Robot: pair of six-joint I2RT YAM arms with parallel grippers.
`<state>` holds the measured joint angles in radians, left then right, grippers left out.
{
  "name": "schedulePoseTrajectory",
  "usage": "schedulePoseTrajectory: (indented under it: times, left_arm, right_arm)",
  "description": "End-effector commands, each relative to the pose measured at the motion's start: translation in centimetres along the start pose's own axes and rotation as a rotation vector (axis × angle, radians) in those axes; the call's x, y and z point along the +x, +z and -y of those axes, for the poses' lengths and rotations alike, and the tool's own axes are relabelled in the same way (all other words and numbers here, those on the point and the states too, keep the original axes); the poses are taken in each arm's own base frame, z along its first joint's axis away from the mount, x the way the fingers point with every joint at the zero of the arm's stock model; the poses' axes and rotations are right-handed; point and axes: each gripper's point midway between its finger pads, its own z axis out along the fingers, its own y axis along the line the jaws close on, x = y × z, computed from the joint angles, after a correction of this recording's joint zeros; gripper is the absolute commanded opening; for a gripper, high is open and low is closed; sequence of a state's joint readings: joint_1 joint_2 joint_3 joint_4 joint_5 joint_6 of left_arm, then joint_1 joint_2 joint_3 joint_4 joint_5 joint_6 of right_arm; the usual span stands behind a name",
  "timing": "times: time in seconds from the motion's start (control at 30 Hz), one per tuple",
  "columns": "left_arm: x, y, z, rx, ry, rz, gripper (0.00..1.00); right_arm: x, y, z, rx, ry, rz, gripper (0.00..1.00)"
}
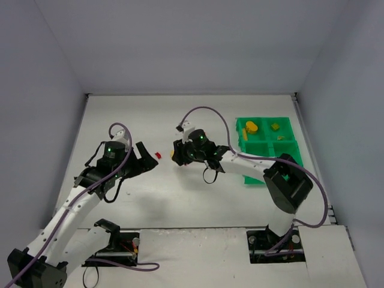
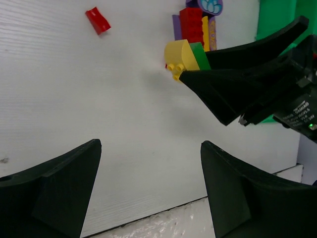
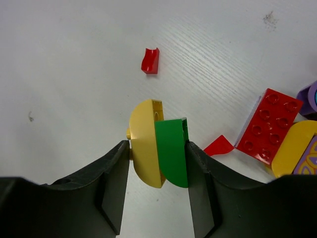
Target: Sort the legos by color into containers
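Currently held: one yellow half-round plastic brick (image 3: 144, 144) and one green half-round plastic brick (image 3: 172, 148), face to face, clamped between the fingers of my right gripper (image 3: 158, 148), long axis along the fingers. Destination: bright green four-compartment plastic tray (image 1: 258, 141), well apart to my right, nearer this arm. Left gripper (image 2: 151, 144): open, empty.

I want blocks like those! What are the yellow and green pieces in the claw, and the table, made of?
Yellow piece and green piece: probably hard plastic, smooth, evenly coloured, moulded edges. Table: maybe white laminate or painted wood; faint grain lines.
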<state>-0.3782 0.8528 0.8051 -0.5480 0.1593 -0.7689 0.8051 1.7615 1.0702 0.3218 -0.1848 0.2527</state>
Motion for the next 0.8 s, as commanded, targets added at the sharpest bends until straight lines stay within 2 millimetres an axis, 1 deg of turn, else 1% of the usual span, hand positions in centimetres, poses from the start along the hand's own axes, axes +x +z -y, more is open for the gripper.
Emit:
schedulePoseTrajectory:
  times: [0.0, 0.03, 0.1, 0.13, 0.17, 0.2, 0.23, 0.3, 0.33, 0.37, 0.4, 0.43, 0.47, 0.53, 0.63, 0.77]
  left_arm:
    - [-3.2, 0.7, 5.0, 0.208, -0.04, 0.085, 0.75]
    - [-3.8, 0.8, 5.8, 0.246, -0.042, 0.099, 0.75]
    - [-3.9, 1.1, 6.9, 0.289, -0.06, 0.083, 0.75]
    - [-4.7, 1.1, 7.8, 0.328, -0.059, 0.105, 0.75]
    - [-4.8, 1.0, 8.4, 0.355, -0.071, 0.102, 0.75]
    - [-4.9, 1.3, 8.7, 0.367, -0.076, 0.102, 0.75]
    - [-5.6, 1.3, 9.4, 0.398, -0.077, 0.123, 0.75]
    - [-5.7, 1.9, 9.8, 0.415, -0.093, 0.114, 0.75]
    - [-6.3, 1.8, 10.5, 0.451, -0.088, 0.136, 0.75]
    - [-6.3, 2.2, 10.7, 0.46, -0.1, 0.126, 0.75]
    - [-6.3, 2.3, 11.1, 0.482, -0.104, 0.121, 0.75]
    - [-6.9, 2.2, 11.7, 0.515, -0.101, 0.141, 0.75]
    - [-6.8, 2.4, 11.8, 0.523, -0.107, 0.138, 0.75]
    - [-6.9, 2.9, 11.9, 0.527, -0.104, 0.136, 0.74]
    - [-7.0, 3.6, 11.9, 0.52, -0.103, 0.128, 0.74]
    - [-7.1, 3.8, 12.6, 0.559, -0.12, 0.117, 0.74]
  right_arm:
    - [-6.4, -3.5, -2.6, -0.056, 0.008, 0.238, 0.0]
    - [-6.2, -3.7, -2.7, -0.056, 0.006, 0.244, 0.0]
    - [-6.9, -4.8, -3.1, -0.068, -0.001, 0.277, 0.0]
    - [-6.6, -5.0, -3.2, -0.074, -0.004, 0.28, 0.0]
    - [-6.8, -5.3, -3.2, -0.077, -0.008, 0.292, 0.0]
    - [-7.3, -5.9, -3.5, -0.085, -0.01, 0.312, 0.0]
    - [-7.1, -6.1, -3.5, -0.085, -0.009, 0.312, 0.0]
    - [-7.9, -7.0, -3.7, -0.091, -0.014, 0.34, 0.0]
    - [-8.0, -7.3, -3.7, -0.091, -0.016, 0.35, 0.0]
    - [-8.2, -7.6, -3.8, -0.09, -0.017, 0.357, 0.0]
    - [-8.7, -8.1, -3.9, -0.092, -0.017, 0.374, 0.0]
    - [-8.8, -8.3, -3.8, -0.089, -0.021, 0.378, 0.0]
    - [-9.0, -8.5, -3.8, -0.087, -0.022, 0.383, 0.0]
    - [-9.8, -9.5, -4.1, -0.093, -0.023, 0.413, 0.0]
    - [-10.5, -10.3, -4.1, -0.088, -0.022, 0.437, 0.0]
    - [-11.3, -11.3, -4.1, -0.084, -0.02, 0.469, 0.0]
